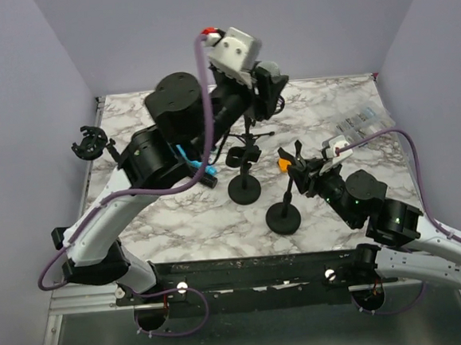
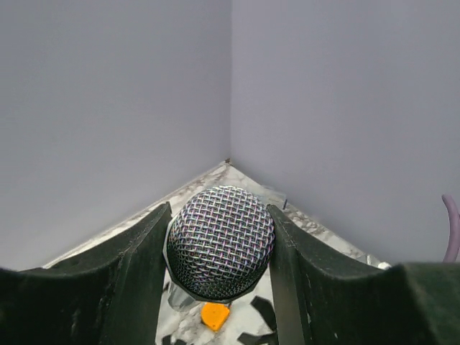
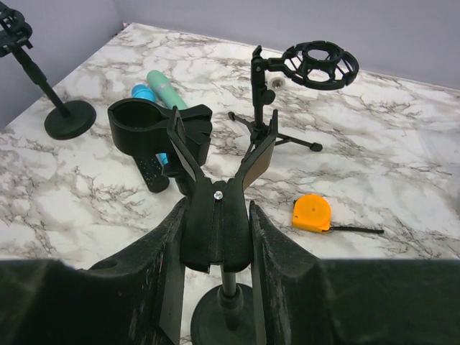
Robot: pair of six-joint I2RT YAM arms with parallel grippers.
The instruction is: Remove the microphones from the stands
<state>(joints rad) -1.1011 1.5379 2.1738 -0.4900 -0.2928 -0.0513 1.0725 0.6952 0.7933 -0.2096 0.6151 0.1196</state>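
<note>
— Two fingers of the left gripper (image 2: 218, 215) were closed on what?
— On the microphone (image 2: 221, 244). Its mesh head sat gripped between the pads, held high over the far middle of the table (image 1: 179, 224), well apart from the stand (image 3: 226, 309).
— And the right gripper (image 3: 217, 215)?
— Narrowed onto the stand's clip (image 3: 215, 237), one finger touching each side of its handles. The clip's open jaws were empty. The stand's round base stood toward the near edge, right of centre.
— Anything around it?
— An orange tape measure (image 3: 311, 213) lay just beyond it on the far side. A shock mount (image 3: 320, 65) on a tripod stood farther off.
</note>
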